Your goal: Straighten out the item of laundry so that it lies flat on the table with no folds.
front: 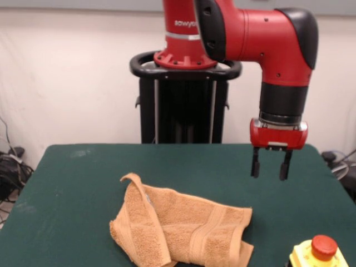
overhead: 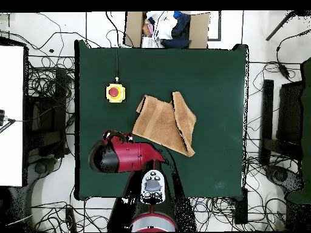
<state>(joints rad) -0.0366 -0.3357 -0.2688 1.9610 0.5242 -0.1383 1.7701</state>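
Observation:
The orange-tan towel (front: 181, 227) lies crumpled on the green table (front: 78, 183), its left part folded over the rest, with a woven band running across it. In the overhead view the towel (overhead: 164, 121) sits mid-table with one side folded over. My gripper (front: 270, 167) hangs open and empty above the table, to the right of the towel and well apart from it. In the overhead view the arm's red wrist (overhead: 118, 155) covers the gripper, which stands beside the towel's lower left corner.
A yellow box with a red button (front: 320, 253) (overhead: 115, 92) stands on the table near the towel. A cardboard box with clothes (overhead: 165, 27) sits beyond the table's edge opposite my base. Cables lie on the floor around the table.

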